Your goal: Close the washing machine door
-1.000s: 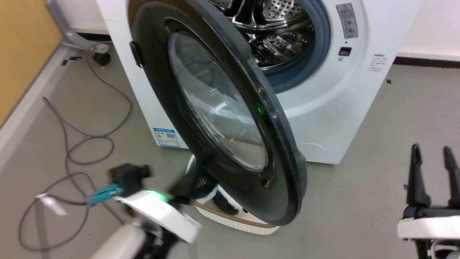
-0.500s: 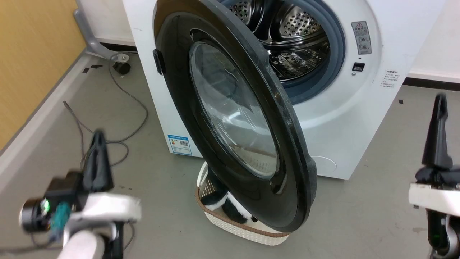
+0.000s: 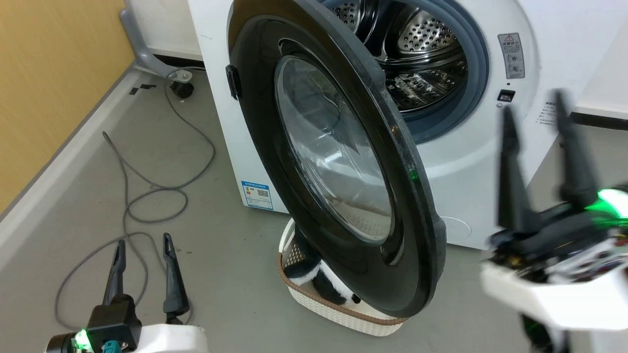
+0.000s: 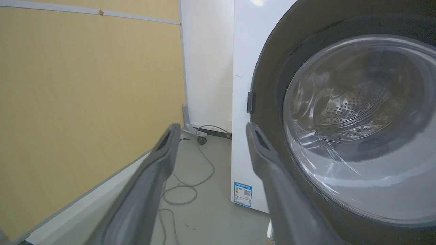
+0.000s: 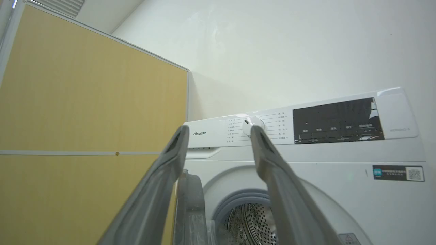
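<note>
Yellow partition (image 3: 44,73) is running down the left side, grey floor (image 3: 235,255) beside it with a loose cable (image 3: 214,152) looping across. Low at near left, left gripper (image 3: 143,240) is sitting with fingers spread, nothing between them, tips pointing up the head view. At centre, washing machine door (image 3: 333,162) is hanging wide open, hinged on the left edge of the washing machine (image 3: 481,162), free edge sticking out toward the robot, plane running roughly front-to-back, outer glass facing left; left wrist view is looking straight onto that face. Cream basket (image 3: 338,314) with a black-and-white plush (image 3: 314,279) in it is sitting on the floor behind the door's lower rim. Steel drum (image 3: 422,49) and grey gasket (image 3: 473,98) are showing in the opening behind. High at the right, right gripper (image 3: 532,103) is hovering, blurred, fingers also spread and empty, aiming at the control panel (image 5: 337,119) rather than the door. Key relation: door is lying right of the left gripper and left of the right one, and the left one is facing the outer face, so I'm reading the left arm as better placed to push it rightward, in toward the opening. Neither gripper is touching the door.
</note>
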`<state>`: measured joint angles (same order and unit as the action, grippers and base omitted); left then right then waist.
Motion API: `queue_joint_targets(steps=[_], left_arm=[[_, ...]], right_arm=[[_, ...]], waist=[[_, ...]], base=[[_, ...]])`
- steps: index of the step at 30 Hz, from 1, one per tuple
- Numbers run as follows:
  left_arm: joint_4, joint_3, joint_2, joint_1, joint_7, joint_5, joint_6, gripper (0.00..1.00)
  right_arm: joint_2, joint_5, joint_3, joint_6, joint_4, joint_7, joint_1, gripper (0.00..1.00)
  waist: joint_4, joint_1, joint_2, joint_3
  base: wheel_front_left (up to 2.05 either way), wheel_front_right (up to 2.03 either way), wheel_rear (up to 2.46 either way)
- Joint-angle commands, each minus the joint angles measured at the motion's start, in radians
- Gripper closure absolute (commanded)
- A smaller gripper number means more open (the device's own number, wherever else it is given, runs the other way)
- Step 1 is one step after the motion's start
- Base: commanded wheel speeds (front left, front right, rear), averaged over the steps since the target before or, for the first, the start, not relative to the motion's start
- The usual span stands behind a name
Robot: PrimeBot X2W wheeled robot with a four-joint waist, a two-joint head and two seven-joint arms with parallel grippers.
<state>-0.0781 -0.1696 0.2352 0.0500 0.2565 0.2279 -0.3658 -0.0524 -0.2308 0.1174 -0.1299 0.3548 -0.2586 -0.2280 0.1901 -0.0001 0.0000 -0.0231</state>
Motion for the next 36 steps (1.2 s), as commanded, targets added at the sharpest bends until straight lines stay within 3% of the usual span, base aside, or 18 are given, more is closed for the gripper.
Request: queue_joint_targets(steps=[1,10,18,24,36], left_arm=[[-0.004,0.009,-0.007,0.013,0.005,-0.011,0.007,0.00],[-0.003,0.067,-0.077,0.020,0.005,-0.065,0.094,0.00],[0.010,0.093,-0.114,0.018,0.005,-0.127,0.131,0.00],[0.011,0.100,-0.130,0.010,0.005,-0.154,0.150,0.00],[0.012,0.107,-0.152,-0.028,0.005,-0.180,0.174,0.00]], right_arm=[[-0.011,0.009,0.024,-0.001,0.008,-0.003,-0.016,1.00],[-0.106,0.030,0.314,-0.001,-0.078,-0.003,0.033,1.00],[-0.191,0.048,0.493,-0.001,-0.215,-0.003,0.100,1.00],[-0.224,0.070,0.467,-0.001,-0.289,-0.003,0.145,1.00],[-0.209,0.086,0.228,-0.001,-0.380,-0.003,0.102,1.00]], waist=[[0.002,0.0001,0.0000,-0.002],[0.001,0.0001,0.0000,-0.011],[-0.015,0.0001,0.0000,-0.024],[-0.032,0.0001,0.0000,-0.040],[-0.049,0.0001,0.0000,-0.092]], base=[[0.00,0.00,0.00],[0.00,0.00,0.00],[0.00,0.00,0.00],[0.00,0.00,0.00],[0.00,0.00,0.00]])
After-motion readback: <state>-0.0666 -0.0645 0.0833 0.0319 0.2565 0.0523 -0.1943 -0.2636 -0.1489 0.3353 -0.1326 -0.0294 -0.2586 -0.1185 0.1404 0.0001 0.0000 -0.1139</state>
